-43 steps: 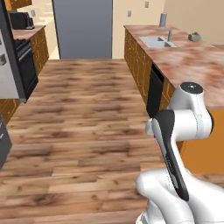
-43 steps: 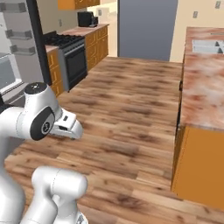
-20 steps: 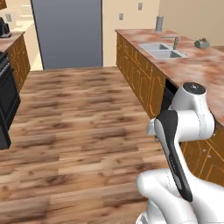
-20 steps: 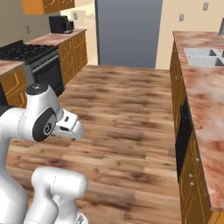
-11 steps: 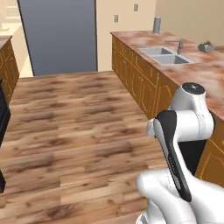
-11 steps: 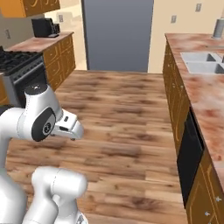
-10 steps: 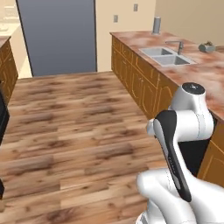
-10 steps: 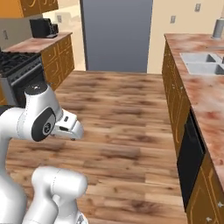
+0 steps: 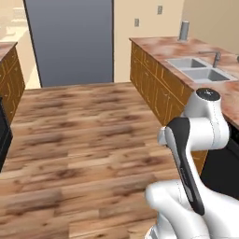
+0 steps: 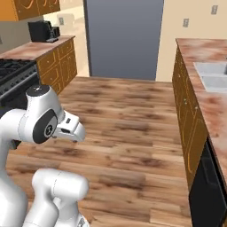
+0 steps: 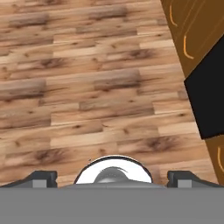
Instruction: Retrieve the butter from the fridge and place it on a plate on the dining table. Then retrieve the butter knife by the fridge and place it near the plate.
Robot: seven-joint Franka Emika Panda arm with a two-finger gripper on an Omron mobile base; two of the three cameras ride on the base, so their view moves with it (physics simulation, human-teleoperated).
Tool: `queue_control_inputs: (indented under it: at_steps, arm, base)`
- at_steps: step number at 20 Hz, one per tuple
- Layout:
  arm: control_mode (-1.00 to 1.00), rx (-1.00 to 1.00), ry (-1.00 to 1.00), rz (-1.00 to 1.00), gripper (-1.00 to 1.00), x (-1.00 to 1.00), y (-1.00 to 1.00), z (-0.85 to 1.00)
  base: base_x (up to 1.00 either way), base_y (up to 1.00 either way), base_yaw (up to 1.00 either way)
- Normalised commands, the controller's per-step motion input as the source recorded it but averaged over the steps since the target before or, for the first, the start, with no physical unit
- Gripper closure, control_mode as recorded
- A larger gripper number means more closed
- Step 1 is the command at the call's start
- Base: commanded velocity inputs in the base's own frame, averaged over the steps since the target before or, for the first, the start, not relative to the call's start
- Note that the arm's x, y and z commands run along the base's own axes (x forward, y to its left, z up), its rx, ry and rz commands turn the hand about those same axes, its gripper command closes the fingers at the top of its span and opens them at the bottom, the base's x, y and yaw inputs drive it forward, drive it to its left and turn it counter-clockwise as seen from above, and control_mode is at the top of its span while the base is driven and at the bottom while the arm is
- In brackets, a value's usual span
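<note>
Since the earlier frames the base has driven on and turned, so the stove that filled the left side has slid almost off the edge and a grey door (image 9: 69,42) now stands straight ahead at the far end of the wooden floor (image 9: 79,135). Its flat front stands beyond the gap between two cabinet runs. A marbled worktop (image 9: 186,49) with a steel sink (image 9: 198,69) runs along the right; another worktop (image 10: 40,48) carries a dark appliance (image 10: 42,31) on the left. The tool (image 11: 112,178) points down at bare floorboards well short of the door, its fingertips (image 11: 41,178) spread wide apart with nothing between them.
</note>
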Motion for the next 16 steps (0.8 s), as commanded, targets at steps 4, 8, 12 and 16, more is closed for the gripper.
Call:
queue_control_inputs:
  at_steps: [4, 8, 12, 16]
  arm:
    - [1.0, 0.0, 0.0, 0.0, -1.0, 0.0, 0.0, 0.0]
    - [1.0, 0.0, 0.0, 0.0, -1.0, 0.0, 0.0, 0.0]
    - [1.0, 0.0, 0.0, 0.0, -1.0, 0.0, 0.0, 0.0]
    - [1.0, 0.0, 0.0, 0.0, -1.0, 0.0, 0.0, 0.0]
  base:
    - [1.0, 0.0, 0.31]
    - [1.0, 0.03, 0.33]
    - [0.95, 0.0, 0.53]
    - [0.78, -0.08, 0.68]
